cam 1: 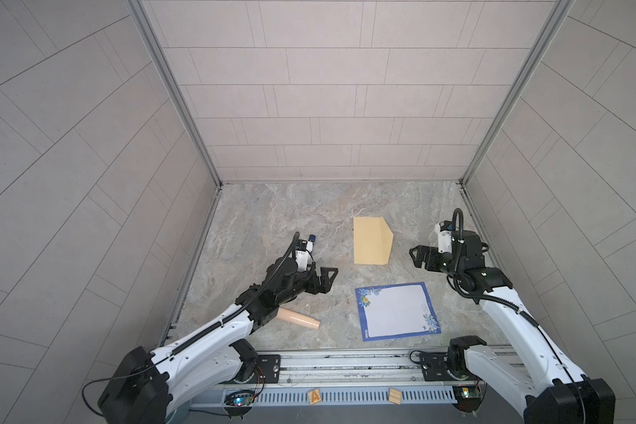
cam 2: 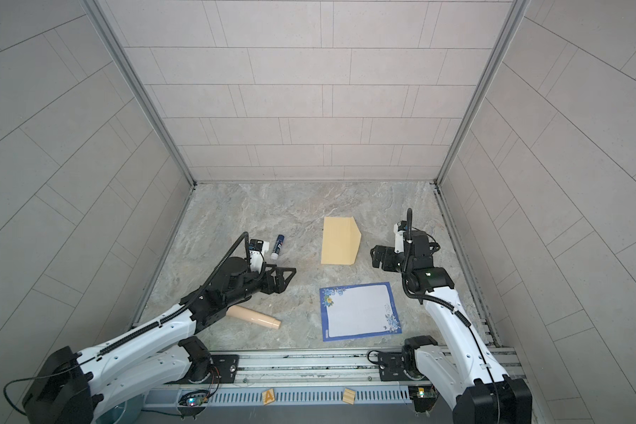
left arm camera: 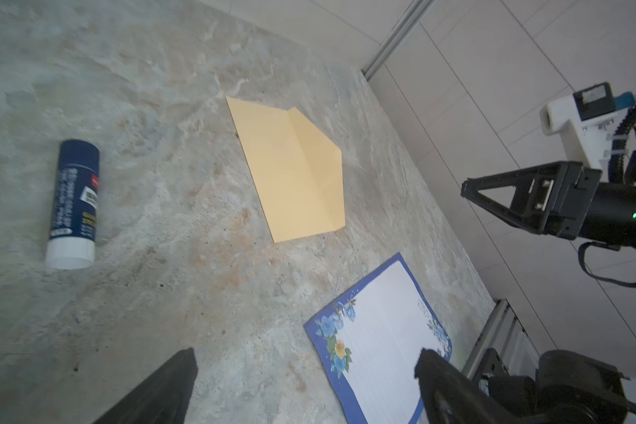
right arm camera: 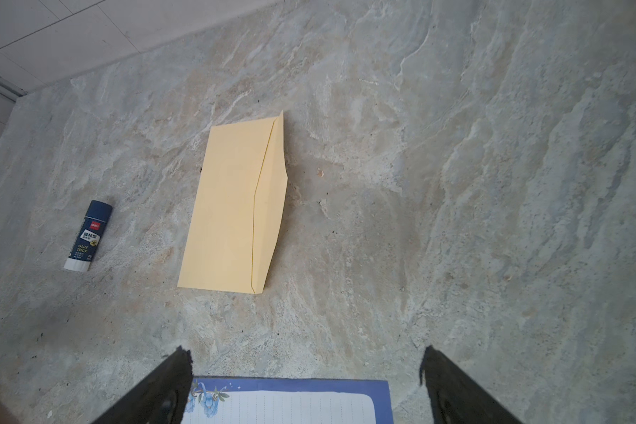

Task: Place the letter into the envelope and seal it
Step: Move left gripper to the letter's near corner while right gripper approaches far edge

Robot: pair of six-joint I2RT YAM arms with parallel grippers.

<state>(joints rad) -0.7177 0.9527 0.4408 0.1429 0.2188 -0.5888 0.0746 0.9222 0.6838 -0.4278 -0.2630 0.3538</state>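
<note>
Two thin papers are lying flat on the marbled table (cam 1: 272,220): tan envelope (cam 1: 371,240), flap unfolded; white blue-bordered letter (cam 1: 397,311). Left gripper (cam 1: 327,282) and right gripper (cam 1: 416,258) are standing open, empty.

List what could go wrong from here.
1. The letter lies flat and unfolded, larger than the envelope; it likely won't fit without folding.
2. The envelope lies loose; the left gripper and right gripper are both open, off it, so it may slide during insertion.
3. The glue stick near the left gripper could get knocked.
</note>
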